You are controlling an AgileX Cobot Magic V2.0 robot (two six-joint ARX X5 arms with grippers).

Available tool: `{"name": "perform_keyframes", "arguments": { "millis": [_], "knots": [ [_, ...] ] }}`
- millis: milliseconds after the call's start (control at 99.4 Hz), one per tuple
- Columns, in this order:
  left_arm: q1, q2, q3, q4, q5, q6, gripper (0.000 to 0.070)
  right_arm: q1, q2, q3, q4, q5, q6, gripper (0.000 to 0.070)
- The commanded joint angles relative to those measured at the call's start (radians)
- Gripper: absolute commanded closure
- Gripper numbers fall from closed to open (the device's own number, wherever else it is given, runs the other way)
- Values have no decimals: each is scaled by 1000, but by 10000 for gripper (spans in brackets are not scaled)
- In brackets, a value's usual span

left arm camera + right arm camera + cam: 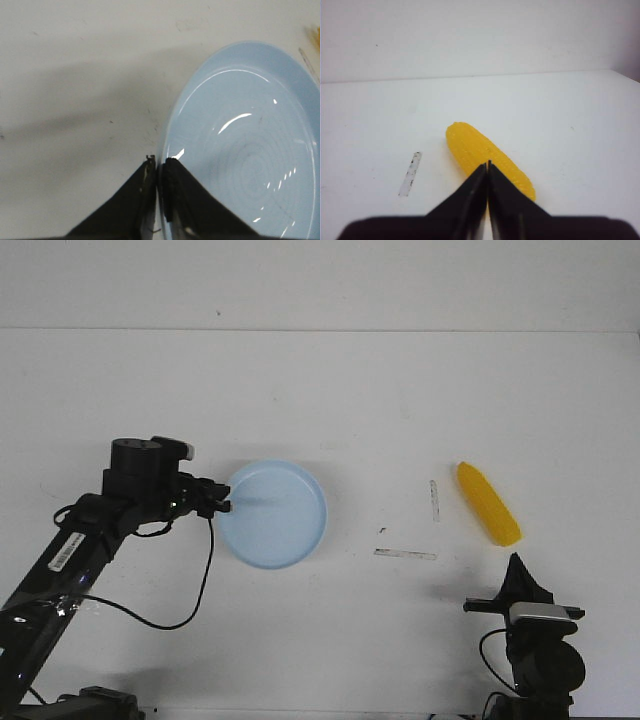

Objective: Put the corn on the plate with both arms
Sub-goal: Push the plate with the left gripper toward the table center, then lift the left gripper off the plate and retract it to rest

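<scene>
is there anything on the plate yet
No. The plate is bare, only glare on it. The left end effector is shut on its rim, hiding a bit of the edge. The corn lies on the table, apart from it.

Left pincer (pixel 226 506) clamped, right pincer (pixel 516 562) closed, empty, pointing forward

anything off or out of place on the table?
Nothing spilled or damaged. The corn lies apart from the empty plate. The left claw is shut on the plate's rim; the right claw is shut, empty. Two strips of tape mark the table.
</scene>
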Motion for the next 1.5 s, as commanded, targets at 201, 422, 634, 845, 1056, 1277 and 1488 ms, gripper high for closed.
{"name": "perform_keyframes", "arguments": {
  "millis": [201, 422, 634, 845, 1056, 1277, 1488],
  "knots": [
    [-114, 130, 21, -8, -4, 62, 700, -1, 0, -1, 10, 0, 16, 693],
    [-165, 251, 21, 23, -6, 79, 700, -1, 0, -1, 3, 1, 16, 693],
    [-182, 348, 21, 50, -6, 86, 700, -1, 0, -1, -1, 1, 16, 693],
    [-184, 384, 21, 52, -6, 85, 685, -1, 0, -1, -1, 1, 16, 693],
    [-184, 377, 21, 48, -6, 81, 405, -1, -1, -1, -1, 0, 16, 693],
    [-179, 315, 24, 44, -7, 81, 125, -1, -1, -1, 0, 1, 16, 693],
    [-145, 136, 26, 35, -161, 82, 130, -1, 0, -1, 2, 1, 16, 693]
  ]
}}
